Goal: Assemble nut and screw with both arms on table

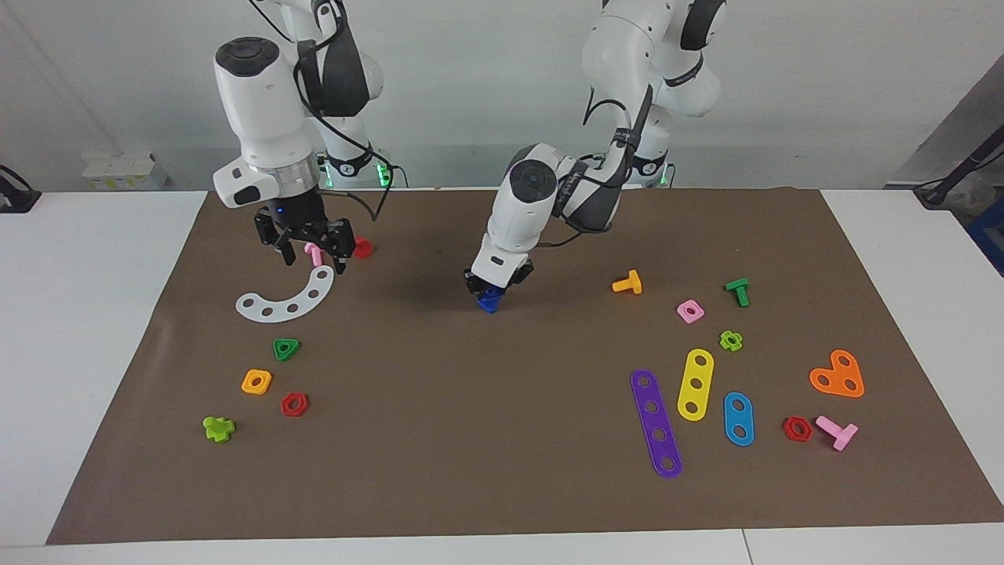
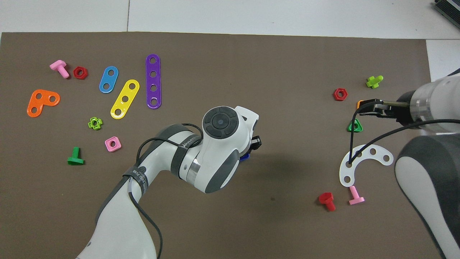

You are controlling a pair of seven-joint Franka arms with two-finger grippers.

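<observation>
Left gripper (image 1: 494,287) low over mid brown mat (image 1: 502,471), clamped on small dark-blue plastic piece (image 1: 489,300), nut or screw impossible to tell; right gripper (image 1: 306,245) spread, empty, above white curved perforated strip (image 1: 289,299).

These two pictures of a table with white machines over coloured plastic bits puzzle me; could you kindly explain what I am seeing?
They show one moment from two cameras: one faces the robots from across the table, the other looks steeply down from above their own end. The machines are two jointed arms ending in two-finger grippers. The left gripper is low over the middle of the brown mat, with a dark-blue toy piece at its fingertips; whether it is the nut, the screw or both joined cannot be told. The right gripper is open above the mat, near a green nut and a white curved strip. Coloured nuts, bolts and strips with holes lie scattered at both ends.
</observation>
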